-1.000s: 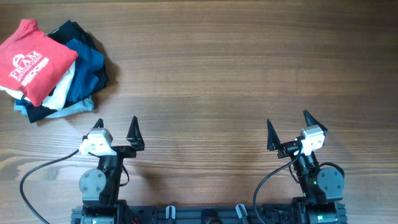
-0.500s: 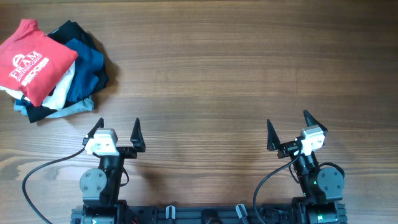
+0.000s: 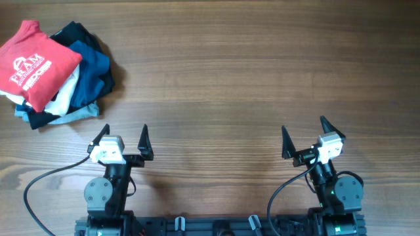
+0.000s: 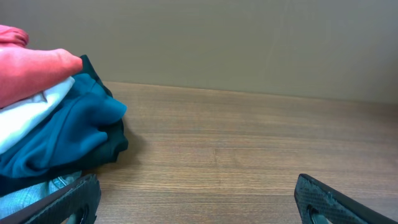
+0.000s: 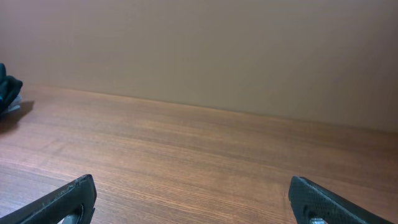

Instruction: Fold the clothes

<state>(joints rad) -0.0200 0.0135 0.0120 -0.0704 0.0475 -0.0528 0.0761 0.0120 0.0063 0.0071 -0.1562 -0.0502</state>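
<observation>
Both end effectors wide and empty, with the red T-shirt lying far off on the pile.

Over the last second my left end effector (image 3: 123, 134) has turned from a slight slant to face squarely ahead, and it now sits still with its jaws spread wide and nothing between them. My right end effector (image 3: 303, 128) has not moved and is equally wide and empty. The red T-shirt (image 3: 36, 65) lies as a compact bundle on top of the blue clothes (image 3: 92, 69) and a white garment (image 3: 65, 95), at the far left corner of the desk (image 3: 230, 65), well apart from both arms. I read the turn as settling into rest, not a reach. I cannot tell whether the shirt is neatly folded.
</observation>
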